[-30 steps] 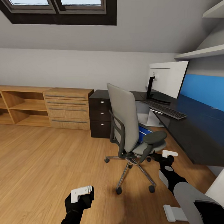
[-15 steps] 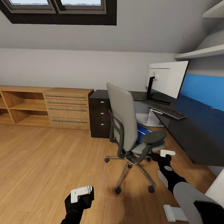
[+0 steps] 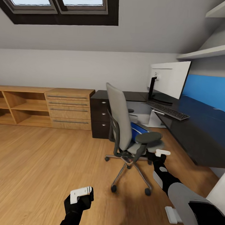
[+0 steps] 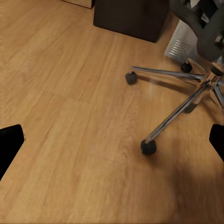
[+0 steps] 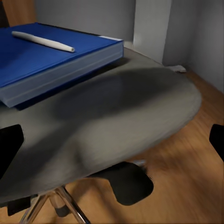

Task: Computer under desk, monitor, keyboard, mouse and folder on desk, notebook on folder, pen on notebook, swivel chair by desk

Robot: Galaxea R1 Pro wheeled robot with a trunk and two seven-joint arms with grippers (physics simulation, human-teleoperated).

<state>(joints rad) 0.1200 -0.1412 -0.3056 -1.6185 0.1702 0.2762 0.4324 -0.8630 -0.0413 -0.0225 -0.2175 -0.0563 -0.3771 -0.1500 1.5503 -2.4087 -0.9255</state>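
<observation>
While I face the table, this is how things lie, largest first.

Table: glossy black top along the right wall, dark drawers at its far end, beside a light wood cabinet.
Swivel chair: on the wood floor just off the table's front edge, back turned toward me, chrome base and casters showing in the left wrist view.
Monitor: upright on the table toward its far end, white back facing me.
Computer: pale case on the floor under the table, partly hidden by the chair.
Keyboard: flat on the table just in front of the monitor's stand.
Folder: bright blue, flat on the chair's grey seat.
Pen: white stick lying on top of the folder.
My left fingers: low over bare floor, well apart from the chair, spread wide with nothing between them.
My right fingers: just beside the chair's seat edge, spread wide, holding nothing.
</observation>
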